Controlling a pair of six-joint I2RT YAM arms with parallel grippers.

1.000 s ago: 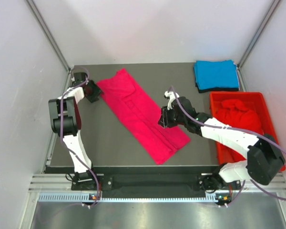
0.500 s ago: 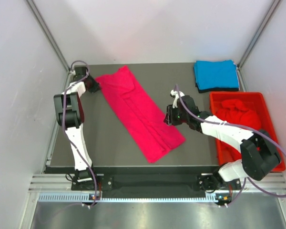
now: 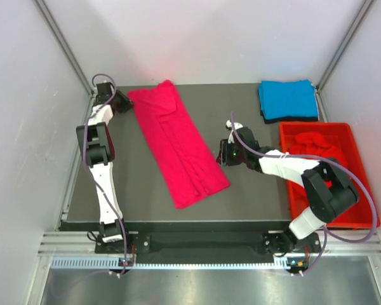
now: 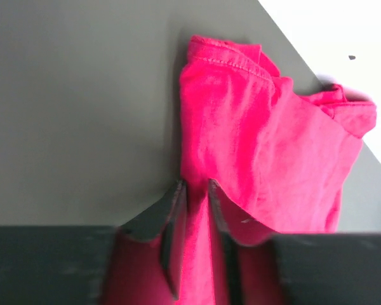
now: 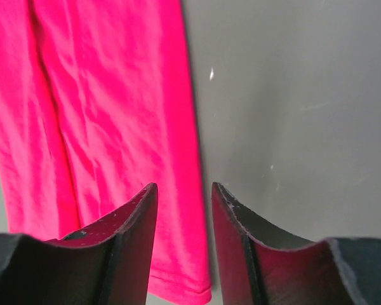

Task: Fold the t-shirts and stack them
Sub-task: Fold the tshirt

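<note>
The bright pink t-shirt (image 3: pixel 178 146) lies folded into a long strip, running from the table's far left toward the near middle. My left gripper (image 3: pixel 123 103) is at its far left corner. In the left wrist view its jaws stand narrow, and a ridge of pink t-shirt (image 4: pixel 241 127) fills the gap of the left gripper (image 4: pixel 195 184). My right gripper (image 3: pixel 223 154) sits at the strip's right edge. It is open, and the pink t-shirt's hem (image 5: pixel 114 95) passes under the right gripper (image 5: pixel 184 190). A folded sky blue t-shirt (image 3: pixel 287 98) lies at the far right. Red t-shirts (image 3: pixel 314 152) are bunched in the crate.
A rigid red plastic crate (image 3: pixel 362 190) stands along the table's right side, close behind my right arm. The blue shirt rests on a dark folded layer (image 3: pixel 292 119). White walls enclose the table on three sides.
The pink strip has swung more upright and shifted toward the far left. My left gripper moved toward the back corner with its end. The right gripper pulled back to the strip's right edge.
</note>
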